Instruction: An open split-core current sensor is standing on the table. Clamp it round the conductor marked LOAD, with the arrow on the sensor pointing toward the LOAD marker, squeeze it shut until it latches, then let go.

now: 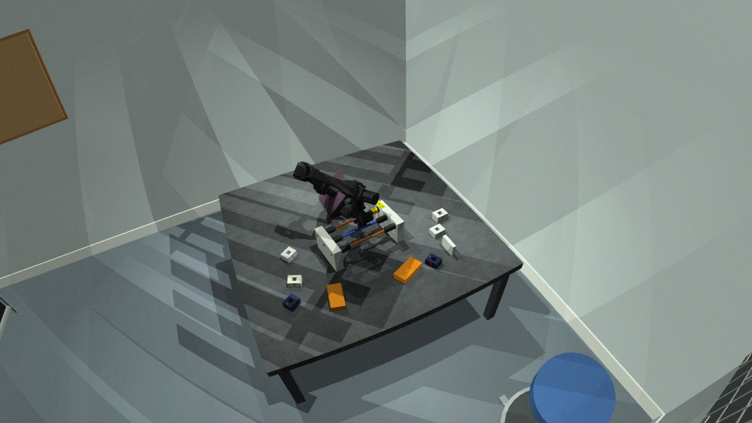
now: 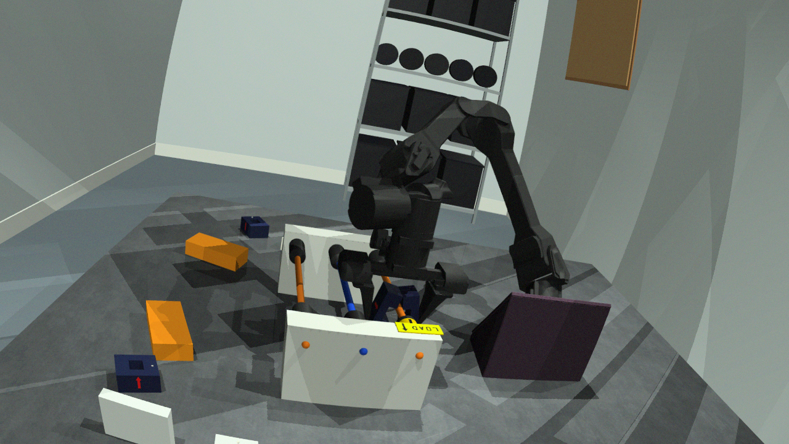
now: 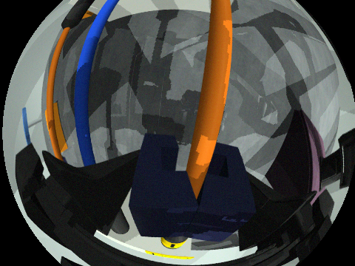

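- Wrist view: orange LOAD conductor (image 1: 345, 222) (image 2: 400, 311) (image 3: 216, 74) runs between the parted halves of the navy sensor (image 2: 388, 298) (image 3: 166, 199), hidden from above.
- Claw (image 1: 362, 216) (image 2: 397, 309) (image 3: 188, 164): gripping the sensor, fingers wide.
- Dark grey tabletop (image 1: 389, 310) (image 2: 237, 353) (image 3: 159, 92); pale walls (image 1: 551, 131) (image 2: 248, 82).
- Tabletop count, from above: 2 orange blocks (image 1: 407, 269) (image 2: 216, 251) (image 3: 61, 133), 2 navy blocks (image 1: 433, 261) (image 2: 137, 380), 4 white holed blocks (image 1: 294, 284).

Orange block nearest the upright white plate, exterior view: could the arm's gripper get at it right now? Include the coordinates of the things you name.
Probably not yet: the pincer (image 2: 398, 316) (image 3: 188, 164) is shut on the navy split sensor (image 2: 388, 301) (image 3: 166, 199). Nothing visibly covers the block (image 1: 407, 269) (image 2: 170, 328), though.
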Robot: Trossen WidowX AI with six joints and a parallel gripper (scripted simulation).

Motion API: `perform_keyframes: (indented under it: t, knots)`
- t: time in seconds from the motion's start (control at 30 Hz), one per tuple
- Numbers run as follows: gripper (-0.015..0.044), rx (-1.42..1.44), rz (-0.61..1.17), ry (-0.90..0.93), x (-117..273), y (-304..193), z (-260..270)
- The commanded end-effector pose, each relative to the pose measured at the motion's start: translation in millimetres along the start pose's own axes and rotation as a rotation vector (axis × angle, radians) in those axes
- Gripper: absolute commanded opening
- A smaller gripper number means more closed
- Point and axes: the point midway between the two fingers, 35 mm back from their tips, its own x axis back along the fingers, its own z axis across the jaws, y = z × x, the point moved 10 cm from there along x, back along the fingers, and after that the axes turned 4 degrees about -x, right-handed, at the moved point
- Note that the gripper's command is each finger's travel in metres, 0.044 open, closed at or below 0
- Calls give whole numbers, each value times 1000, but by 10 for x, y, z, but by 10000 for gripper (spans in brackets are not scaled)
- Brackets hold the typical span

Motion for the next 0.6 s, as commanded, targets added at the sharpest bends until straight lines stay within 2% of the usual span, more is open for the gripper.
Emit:
perform_keyframes:
  t: [0.0, 0.57]
  knots:
    - [0, -2, 1, 0, 3, 1, 2]
    - [0, 6, -4, -3, 111, -7, 5]
